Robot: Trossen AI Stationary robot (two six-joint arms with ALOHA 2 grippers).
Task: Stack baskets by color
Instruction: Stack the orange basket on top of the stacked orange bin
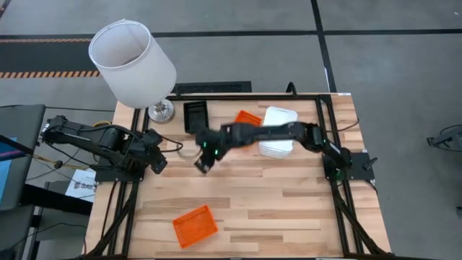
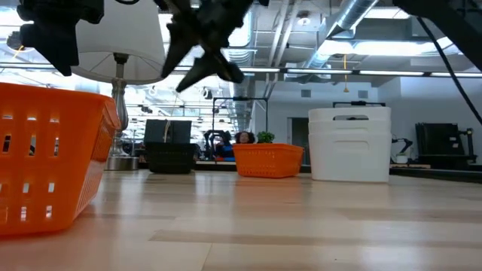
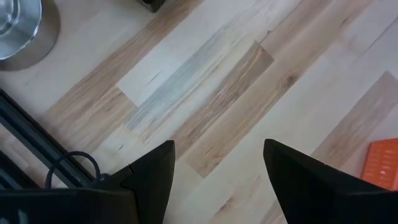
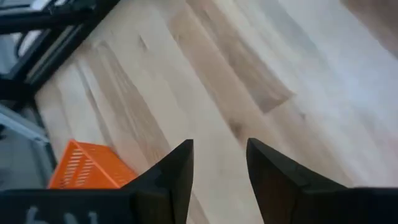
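Note:
One orange basket (image 1: pixel 195 224) stands alone near the table's front edge, left of centre; it also shows in the right wrist view (image 4: pixel 87 166). At the far side stand a black basket (image 1: pixel 195 115), a second orange basket (image 1: pixel 247 118) and a stack of white baskets (image 1: pixel 278 130), all resting on their bottoms (image 2: pixel 350 143). My right gripper (image 1: pixel 202 165) hangs open above bare wood mid-table, fingers slanting down, nothing between them (image 4: pixel 219 146). My left gripper (image 1: pixel 157 155) waits open at the left edge (image 3: pixel 217 149).
A big white lamp shade (image 1: pixel 132 63) on a metal foot (image 1: pixel 162 111) stands at the far left corner, next to the black basket. Black frame rails (image 1: pixel 326 137) run along both sides of the table. Bare wood (image 1: pixel 274 195) lies between the near orange basket and the far group.

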